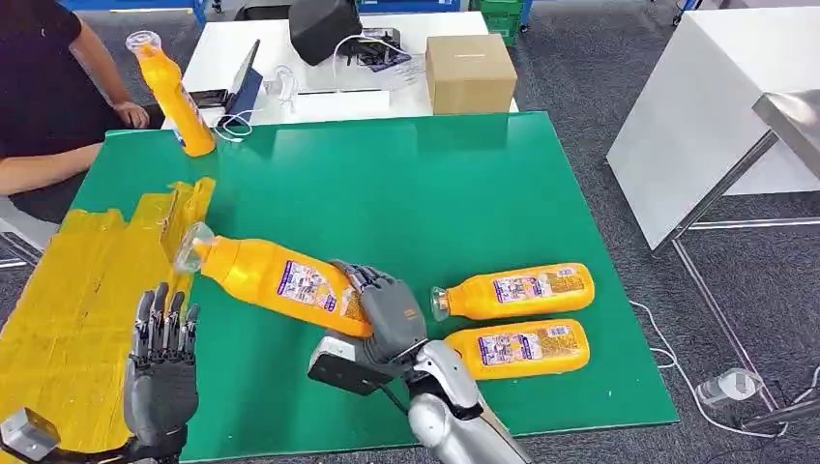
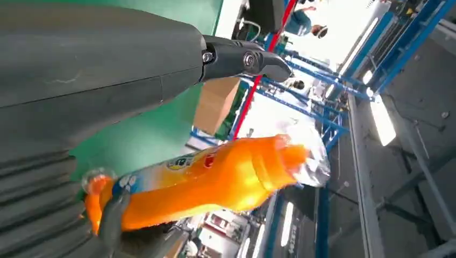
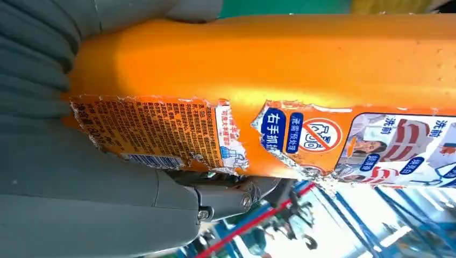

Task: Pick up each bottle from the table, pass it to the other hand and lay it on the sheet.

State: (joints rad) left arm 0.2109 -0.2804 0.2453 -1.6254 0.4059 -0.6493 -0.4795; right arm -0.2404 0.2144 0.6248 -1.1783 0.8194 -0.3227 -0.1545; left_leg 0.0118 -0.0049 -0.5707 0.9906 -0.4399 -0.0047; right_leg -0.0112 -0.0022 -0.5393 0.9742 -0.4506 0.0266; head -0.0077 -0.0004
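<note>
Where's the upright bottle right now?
In the head view, the upright bottle stands at the green mat's far left corner, beside the seated person's hand.

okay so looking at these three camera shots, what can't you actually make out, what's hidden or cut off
- Held bottle: its base is hidden by the right hand in the head view; both ends are cut off in the right wrist view.
- Label: torn, small print unreadable.
- Left hand: seen from the palm side, back hidden.
- Person: cut off by the frame edge.
- Cardboard box: closed, contents hidden.
</note>
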